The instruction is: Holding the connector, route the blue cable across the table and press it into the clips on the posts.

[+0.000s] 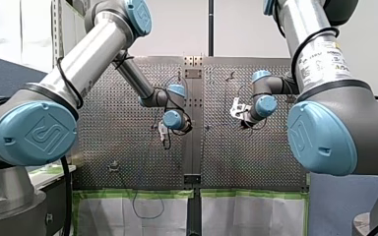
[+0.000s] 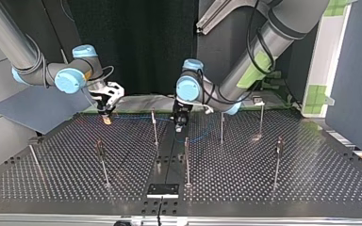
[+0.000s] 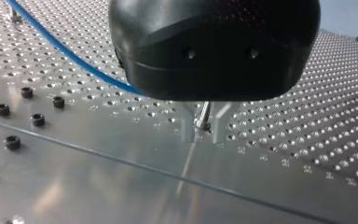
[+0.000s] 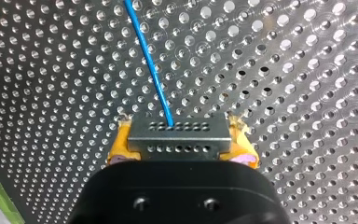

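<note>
**Right end effector** (image 2: 106,113): yellow pads (image 4: 120,144) closed on the connector (image 4: 179,138), low over the counter (image 2: 311,179) at the top view's far left.

**Blue cable** (image 4: 151,70): leaves the connector and runs along the counter's far side towards my left end effector (image 3: 204,126).

**Left end effector:** metal fingers apart, straddling a post (image 3: 203,114) near the centre; nothing seen gripped.

**Posts** (image 2: 154,127): the near ones carry no cable.

**Progress:** judged early. Connector in hand, routing begun, and no clip visibly filled.
</note>
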`<state>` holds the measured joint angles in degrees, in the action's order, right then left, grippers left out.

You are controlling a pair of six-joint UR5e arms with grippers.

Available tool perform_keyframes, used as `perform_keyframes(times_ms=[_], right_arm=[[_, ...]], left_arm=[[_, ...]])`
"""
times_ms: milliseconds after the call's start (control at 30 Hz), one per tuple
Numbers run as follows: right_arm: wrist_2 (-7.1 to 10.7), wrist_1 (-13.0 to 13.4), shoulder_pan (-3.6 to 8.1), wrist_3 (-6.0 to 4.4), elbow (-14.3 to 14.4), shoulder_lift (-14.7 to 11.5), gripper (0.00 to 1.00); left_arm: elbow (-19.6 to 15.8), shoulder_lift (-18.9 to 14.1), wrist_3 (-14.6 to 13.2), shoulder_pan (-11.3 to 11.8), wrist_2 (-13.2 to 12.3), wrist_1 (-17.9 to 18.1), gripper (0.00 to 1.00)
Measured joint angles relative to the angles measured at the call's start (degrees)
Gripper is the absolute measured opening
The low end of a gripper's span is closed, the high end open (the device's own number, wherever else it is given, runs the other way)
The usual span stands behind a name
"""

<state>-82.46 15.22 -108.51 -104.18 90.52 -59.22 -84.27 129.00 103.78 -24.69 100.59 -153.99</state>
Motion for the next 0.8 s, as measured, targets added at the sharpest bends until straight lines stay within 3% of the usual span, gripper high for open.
perform_keyframes(times_ms=[67, 133, 167, 200, 233, 533, 800], right_arm=[[0.21, 0.0, 0.01, 0.14, 0.0, 0.0, 0.00], [0.41, 0.0, 0.00, 0.21, 0.0, 0.0, 0.00], [0.52, 0.0, 0.00, 0.24, 0.0, 0.0, 0.00], [0.58, 0.0, 0.00, 0.25, 0.0, 0.0, 0.00], [0.62, 0.0, 0.00, 0.26, 0.0, 0.0, 0.00], [0.90, 0.0, 0.14, 0.23, 0.0, 0.0, 0.00], [1.39, -0.2, 0.59, 0.18, 0.0, -0.1, 0.00]], left_arm=[[0.0, 0.0, 0.0, -0.2, -0.2, -0.5, 0.71], [0.0, 0.0, 0.0, -0.4, -0.3, -1.1, 0.71], [0.0, 0.0, 0.0, -0.5, -0.4, -1.5, 0.93], [0.0, 0.0, 0.0, -0.5, -0.5, -1.7, 0.93], [0.0, 0.0, 0.0, -0.6, -0.5, -1.9, 1.00], [0.0, -1.2, -2.3, -2.4, -1.7, -5.6, 1.00], [0.0, -3.6, -2.2, -6.1, 1.4, -9.6, 1.00]])
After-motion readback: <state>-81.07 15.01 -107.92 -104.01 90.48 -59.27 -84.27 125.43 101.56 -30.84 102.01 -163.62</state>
